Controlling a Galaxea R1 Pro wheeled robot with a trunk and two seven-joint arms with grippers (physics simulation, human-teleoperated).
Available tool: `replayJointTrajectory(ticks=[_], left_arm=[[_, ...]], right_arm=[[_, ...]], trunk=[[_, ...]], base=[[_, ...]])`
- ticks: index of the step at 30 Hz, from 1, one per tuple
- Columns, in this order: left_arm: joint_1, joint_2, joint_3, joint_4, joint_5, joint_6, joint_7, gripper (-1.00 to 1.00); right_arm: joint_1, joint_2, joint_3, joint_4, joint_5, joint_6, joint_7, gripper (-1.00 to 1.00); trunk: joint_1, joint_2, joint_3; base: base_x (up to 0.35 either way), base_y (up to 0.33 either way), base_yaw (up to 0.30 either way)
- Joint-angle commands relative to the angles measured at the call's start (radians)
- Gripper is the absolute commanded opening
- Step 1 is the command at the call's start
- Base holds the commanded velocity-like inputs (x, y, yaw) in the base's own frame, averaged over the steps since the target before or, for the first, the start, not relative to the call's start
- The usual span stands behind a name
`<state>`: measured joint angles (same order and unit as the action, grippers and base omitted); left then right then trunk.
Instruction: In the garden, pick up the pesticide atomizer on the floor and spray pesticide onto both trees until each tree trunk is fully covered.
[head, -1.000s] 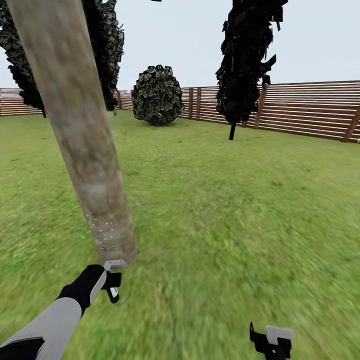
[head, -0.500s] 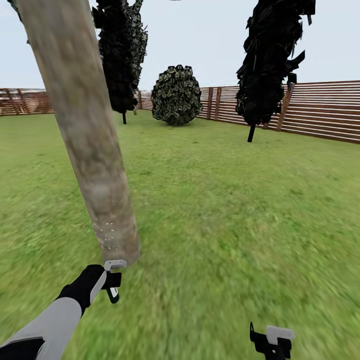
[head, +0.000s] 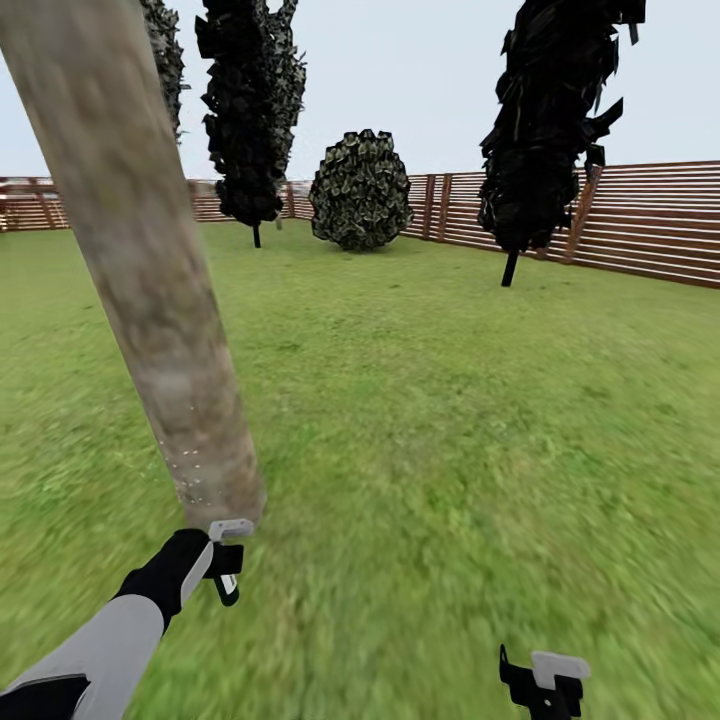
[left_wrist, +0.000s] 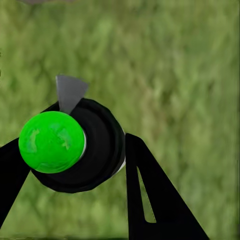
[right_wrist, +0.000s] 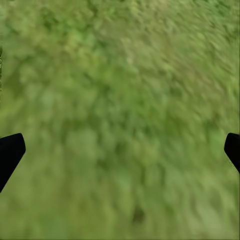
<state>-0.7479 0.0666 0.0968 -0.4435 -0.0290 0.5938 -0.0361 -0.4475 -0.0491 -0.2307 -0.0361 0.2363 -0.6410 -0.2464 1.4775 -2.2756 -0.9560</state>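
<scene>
A: In the head view, where does the left gripper (head: 226, 560) sit?

B: At about seven o'clock, just under the foot of the thick tree trunk (head: 140, 260), which leans up toward eleven. White pesticide specks (head: 190, 478) dot only the trunk's base, so most of it looks uncovered. The close hold probably keeps the nozzle aimed at the bark.

A: And the right gripper (head: 545, 682)?

B: Low at five o'clock over the grass (head: 450, 420), well apart from the trunk, apparently idle. Black cypress-like trees (head: 250, 110) and a round shrub (head: 360, 190) stand by the fence (head: 640, 220).

A: The left wrist view?

B: The left gripper's fingers (left_wrist: 150, 200) clamp the pesticide atomizer (left_wrist: 80, 147): black body, bright green cap at nine o'clock, grey nozzle toward twelve.

A: The right wrist view?

B: Two dark fingertips (right_wrist: 10, 152) at the edges, spread wide, holding nothing, blurred grass between.
</scene>
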Motion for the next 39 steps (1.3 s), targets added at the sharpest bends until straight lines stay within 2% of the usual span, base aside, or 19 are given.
replayJointTrajectory(ticks=[1,12,26,28,30,31,33,36,39], left_arm=[[-0.001,-0.001,0.006,-0.001,-0.003,0.005,-0.004,-1.00],[-0.001,0.000,0.005,0.000,-0.003,0.005,-0.004,-1.00],[-0.001,0.000,0.008,-0.013,-0.001,0.000,-0.005,-1.00],[-0.001,0.003,0.011,-0.014,-0.002,-0.032,-0.004,-1.00],[-0.001,0.006,0.032,-0.014,-0.003,-0.076,-0.001,-1.00],[-0.004,0.007,0.054,-0.014,-0.006,-0.088,0.005,-1.00],[-0.008,0.017,0.075,-0.012,-0.010,-0.094,0.028,-1.00],[-0.008,0.043,0.077,-0.002,-0.011,-0.095,0.054,-1.00],[-0.007,0.045,0.074,-0.001,-0.011,-0.097,0.059,-1.00]], right_arm=[[0.000,0.000,-0.006,0.001,0.011,-0.002,-0.005,1.00],[0.000,0.000,-0.006,0.001,0.011,-0.002,-0.005,1.00],[0.000,0.000,-0.006,0.001,0.011,-0.002,-0.005,1.00],[0.000,0.000,-0.006,0.001,0.011,-0.002,-0.005,1.00],[0.000,-0.001,-0.006,0.001,0.011,-0.002,-0.006,1.00],[0.000,-0.001,-0.006,0.001,0.011,-0.002,-0.006,1.00],[0.000,-0.001,-0.006,0.001,0.011,-0.002,-0.007,1.00],[0.000,-0.002,-0.006,0.001,0.011,-0.002,-0.007,1.00],[0.000,-0.002,-0.006,0.000,0.011,-0.002,-0.007,1.00]], trunk=[[0.000,0.000,-0.001],[0.000,0.000,-0.001],[0.000,0.000,-0.001],[0.000,0.000,-0.001],[0.000,0.000,-0.001],[0.000,0.000,-0.001],[0.000,0.000,-0.001],[0.000,0.000,-0.001],[0.000,0.000,-0.001]], base=[[0.000,-0.276,0.275],[0.017,-0.277,0.266],[0.071,-0.277,0.032],[0.020,-0.277,0.239],[0.101,-0.266,0.265],[0.170,-0.237,0.273],[0.213,-0.210,0.275],[0.253,-0.177,0.274],[0.242,-0.105,0.107]])
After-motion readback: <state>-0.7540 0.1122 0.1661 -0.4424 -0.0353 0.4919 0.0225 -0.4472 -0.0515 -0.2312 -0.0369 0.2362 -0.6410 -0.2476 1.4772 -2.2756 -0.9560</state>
